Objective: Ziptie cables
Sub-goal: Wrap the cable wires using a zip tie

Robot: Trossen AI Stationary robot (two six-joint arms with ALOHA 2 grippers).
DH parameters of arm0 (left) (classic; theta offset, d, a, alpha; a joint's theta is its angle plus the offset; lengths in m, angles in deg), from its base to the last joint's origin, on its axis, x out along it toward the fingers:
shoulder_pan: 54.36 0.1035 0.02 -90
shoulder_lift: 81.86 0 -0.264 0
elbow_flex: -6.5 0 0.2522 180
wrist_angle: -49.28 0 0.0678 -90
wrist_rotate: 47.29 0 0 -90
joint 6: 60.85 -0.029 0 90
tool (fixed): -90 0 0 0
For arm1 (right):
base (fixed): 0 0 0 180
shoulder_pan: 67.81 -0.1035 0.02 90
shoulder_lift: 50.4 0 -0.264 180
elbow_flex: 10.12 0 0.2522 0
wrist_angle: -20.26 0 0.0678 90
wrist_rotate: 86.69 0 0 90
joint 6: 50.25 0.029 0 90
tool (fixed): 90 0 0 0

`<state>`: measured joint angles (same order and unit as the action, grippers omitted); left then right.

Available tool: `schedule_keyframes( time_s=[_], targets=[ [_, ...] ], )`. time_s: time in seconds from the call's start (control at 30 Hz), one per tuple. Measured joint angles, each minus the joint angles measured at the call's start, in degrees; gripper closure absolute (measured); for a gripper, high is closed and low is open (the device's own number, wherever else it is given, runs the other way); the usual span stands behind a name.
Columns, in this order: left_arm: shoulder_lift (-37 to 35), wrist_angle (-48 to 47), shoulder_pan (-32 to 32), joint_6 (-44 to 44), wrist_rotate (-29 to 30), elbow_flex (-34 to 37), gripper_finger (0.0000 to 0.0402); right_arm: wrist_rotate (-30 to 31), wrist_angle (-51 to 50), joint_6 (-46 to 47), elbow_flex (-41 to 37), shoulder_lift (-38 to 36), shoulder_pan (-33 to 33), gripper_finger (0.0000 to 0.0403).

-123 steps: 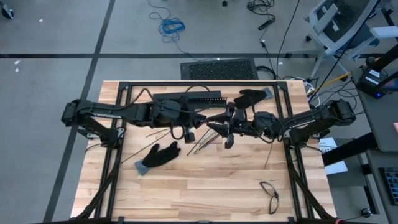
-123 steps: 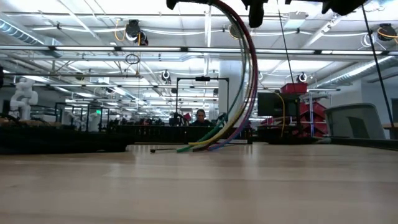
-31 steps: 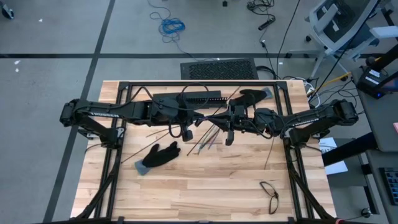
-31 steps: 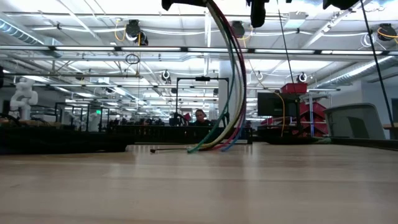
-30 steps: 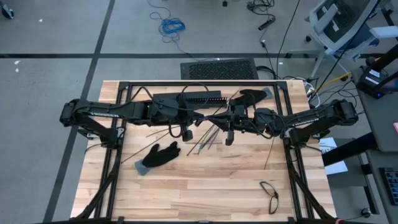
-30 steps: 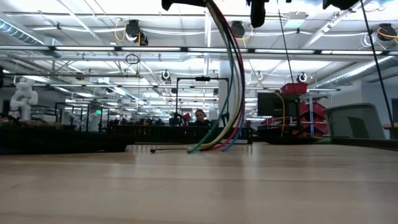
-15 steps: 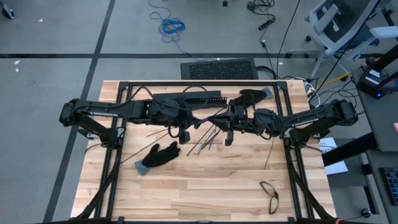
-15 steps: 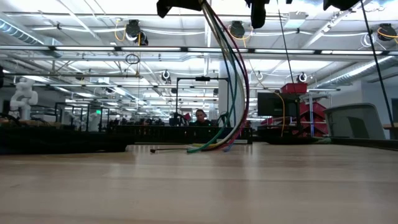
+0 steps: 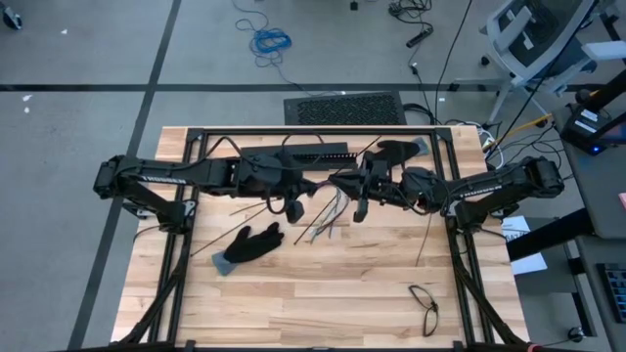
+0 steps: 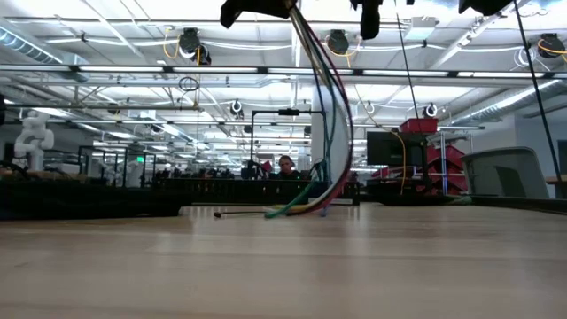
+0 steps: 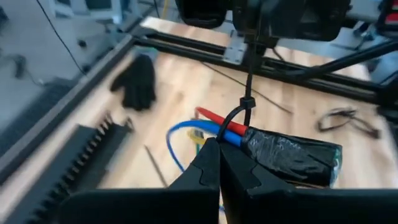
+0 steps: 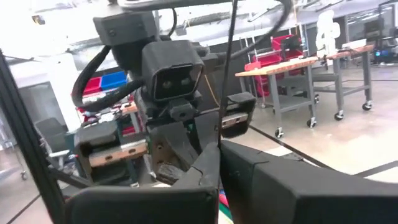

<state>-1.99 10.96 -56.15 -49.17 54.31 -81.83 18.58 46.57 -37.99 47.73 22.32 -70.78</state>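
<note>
A: Since half a second back, the cables (image 10: pixel 330 115) have swung a bit left in the low view; the hanging bundle looks tighter, ends on the table (image 9: pixel 323 284).

B: Grippers?

A: Left gripper (image 11: pixel 219 163) pressed together, pinching the cables at the taped end, with a zip tie (image 11: pixel 247 106) looped round them. Right gripper (image 12: pixel 219 155) also pressed together on the zip tie's thin tail.

B: Where?

A: Mid-table toward the far edge, raised, between both arms. Black glove (image 9: pixel 249 243) lies apart, nearer.
</note>
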Motion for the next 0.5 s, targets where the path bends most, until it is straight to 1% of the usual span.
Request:
schedule_keyframes(
  time_s=[0.2, 0.27, 0.33, 0.4, 0.5],
  targets=[
    [0.07, 5.15, 1.40, -9.75, 0.50, 0.12, 0.0402, 0.35, 1.11, 1.96, 0.32, -0.36, -0.08, 0.0403],
    [0.13, 6.93, 1.76, -10.96, 0.54, 0.14, 0.0402, 0.06, 2.09, 2.67, 0.34, -0.36, -0.03, 0.0403],
    [0.13, 8.37, 1.82, -10.65, 0.56, 0.14, 0.0402, -2.98, 3.42, 3.26, 0.34, -0.36, 0.48, 0.0403],
    [0.13, 9.77, 1.77, -10.66, 0.40, 0.14, 0.0402, -7.74, 6.27, 4.93, 0.34, 0.23, 1.38, 0.0403],
    [0.11, 12.01, 1.10, -10.56, -1.45, 0.12, 0.0402, -14.41, 11.56, 7.84, 0.34, 2.18, 3.14, 0.0403]
  ],
)
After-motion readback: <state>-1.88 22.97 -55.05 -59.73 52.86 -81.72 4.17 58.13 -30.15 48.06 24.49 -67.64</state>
